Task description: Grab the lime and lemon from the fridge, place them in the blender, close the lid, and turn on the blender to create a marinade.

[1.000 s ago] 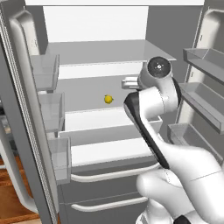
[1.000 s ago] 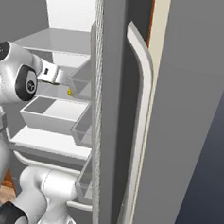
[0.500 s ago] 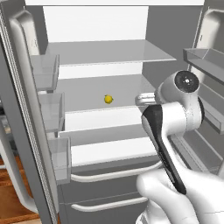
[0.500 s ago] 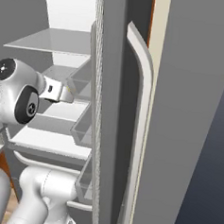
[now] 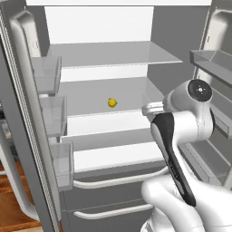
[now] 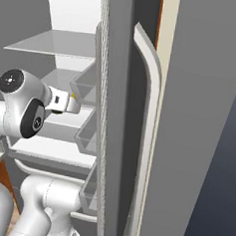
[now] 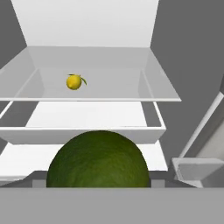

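Observation:
The dark green lime [image 7: 98, 159] bulges up large at the bottom of the hand view, right where the fingertips rise, and it hides them. My gripper [image 5: 148, 108] is shut on it and hangs just in front of the fridge's middle shelf [image 5: 104, 118], towards the right side. The yellow lemon [image 5: 112, 103] lies alone on that glass shelf, back and to the left of the gripper; in the hand view the lemon [image 7: 74, 82] sits above and left of the lime. The fridge [image 5: 99, 27] stands open. Blender and lid are out of view.
Clear door bins [image 5: 54, 113] line the left door, next to its long curved handle [image 5: 27, 113]. The right door [image 6: 115, 115] with its bins [image 6: 87, 90] stands close to the arm's right. Lower drawers [image 5: 113, 195] are shut below the shelves.
The arm has swung right and drawn back with the lime in the gripper. The lemon has stayed where it lay on the shelf.

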Robot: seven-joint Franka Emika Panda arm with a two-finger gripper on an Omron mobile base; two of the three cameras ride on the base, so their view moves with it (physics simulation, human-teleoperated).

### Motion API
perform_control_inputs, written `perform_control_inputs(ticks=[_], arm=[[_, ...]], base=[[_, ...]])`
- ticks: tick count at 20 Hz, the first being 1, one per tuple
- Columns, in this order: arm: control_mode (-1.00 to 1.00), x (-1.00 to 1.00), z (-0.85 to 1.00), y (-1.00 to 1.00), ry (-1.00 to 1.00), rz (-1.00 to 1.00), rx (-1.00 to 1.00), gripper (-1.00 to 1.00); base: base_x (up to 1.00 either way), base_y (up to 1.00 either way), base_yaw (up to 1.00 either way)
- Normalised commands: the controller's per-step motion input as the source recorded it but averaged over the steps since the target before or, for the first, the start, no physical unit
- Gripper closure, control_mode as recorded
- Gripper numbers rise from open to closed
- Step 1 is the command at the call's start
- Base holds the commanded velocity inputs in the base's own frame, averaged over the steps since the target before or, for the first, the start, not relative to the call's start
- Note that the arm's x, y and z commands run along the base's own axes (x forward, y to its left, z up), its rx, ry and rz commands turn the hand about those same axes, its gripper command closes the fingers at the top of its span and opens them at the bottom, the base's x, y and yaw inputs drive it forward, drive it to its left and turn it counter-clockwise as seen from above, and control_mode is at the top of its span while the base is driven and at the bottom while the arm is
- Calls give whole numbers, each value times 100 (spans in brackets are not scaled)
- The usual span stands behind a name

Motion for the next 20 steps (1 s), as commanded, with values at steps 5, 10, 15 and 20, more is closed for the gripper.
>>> perform_control_inputs(ticks=[5, 10, 15, 20], arm=[[-100, 0, 0, 0, 0, 0, 0, 100], [100, 0, 0, 0, 0, 0, 0, 100], [100, 0, 0, 0, 0, 0, 0, 100], [100, 0, 0, 0, 0, 0, 0, 100]], base=[[0, 0, 0], [0, 0, -1], [-24, 17, -1], [-43, 59, 0]])
